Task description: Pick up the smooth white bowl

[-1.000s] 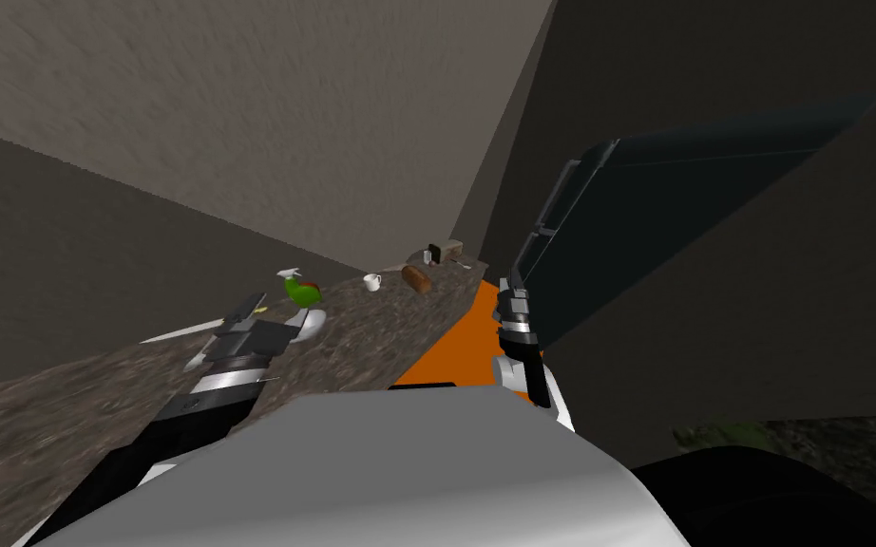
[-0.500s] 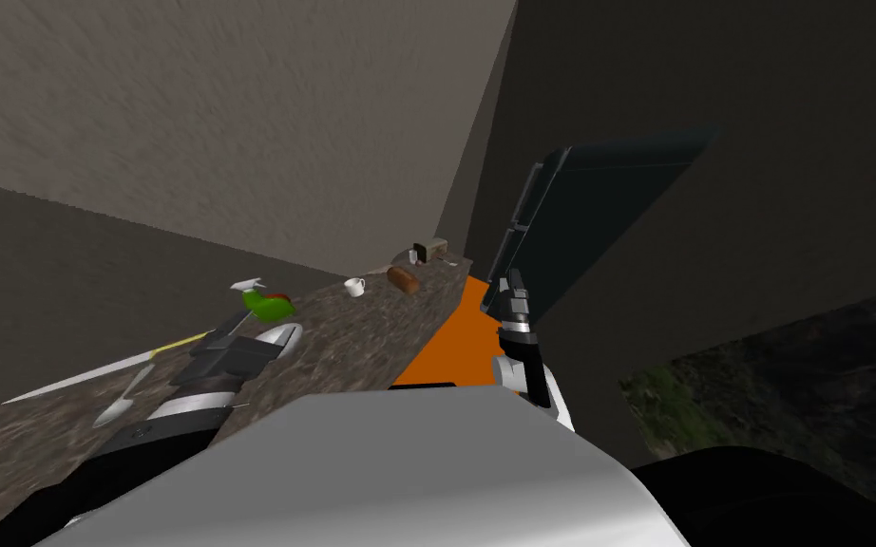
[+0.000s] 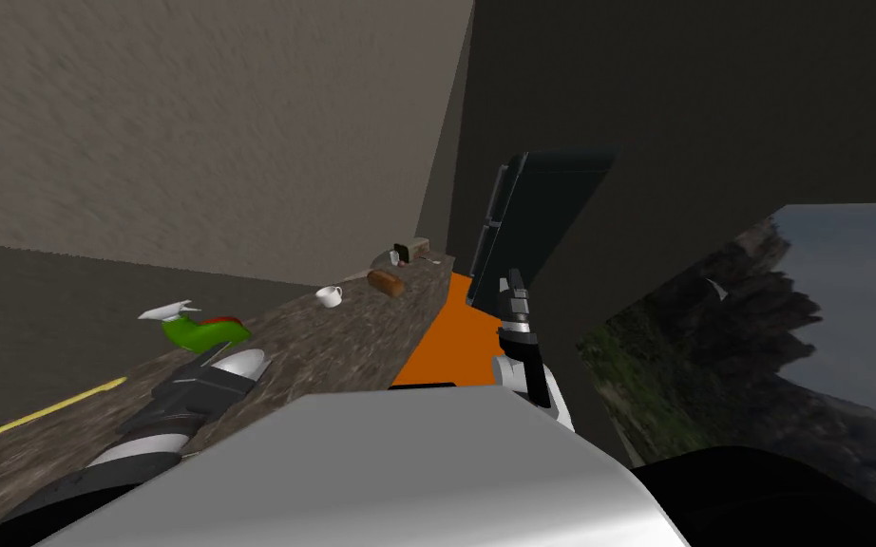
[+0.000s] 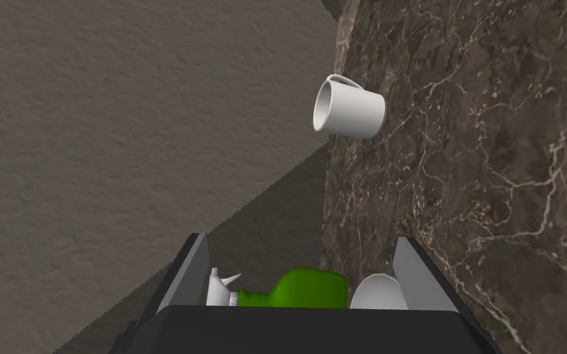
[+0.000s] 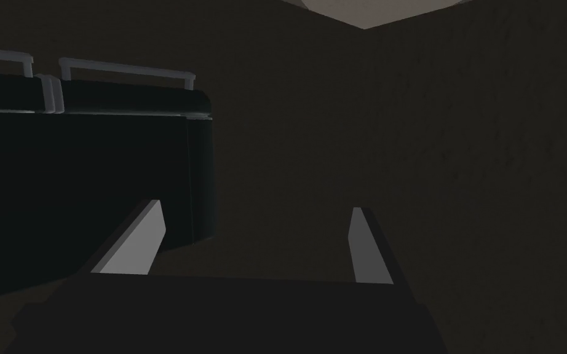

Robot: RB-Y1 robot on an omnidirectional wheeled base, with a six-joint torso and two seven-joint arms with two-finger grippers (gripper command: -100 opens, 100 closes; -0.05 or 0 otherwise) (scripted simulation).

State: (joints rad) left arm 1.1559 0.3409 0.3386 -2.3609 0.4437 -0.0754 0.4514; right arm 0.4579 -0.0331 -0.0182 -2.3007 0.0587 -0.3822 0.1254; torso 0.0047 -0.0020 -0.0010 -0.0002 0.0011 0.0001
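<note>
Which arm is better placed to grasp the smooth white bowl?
Left. The open left gripper is at the smooth white bowl on the brown marbled counter; the right gripper faces a dark appliance, away from it.

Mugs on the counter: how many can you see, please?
1: the white mug on the counter, beyond the green bottle; others farther along may be too small to tell.
</note>
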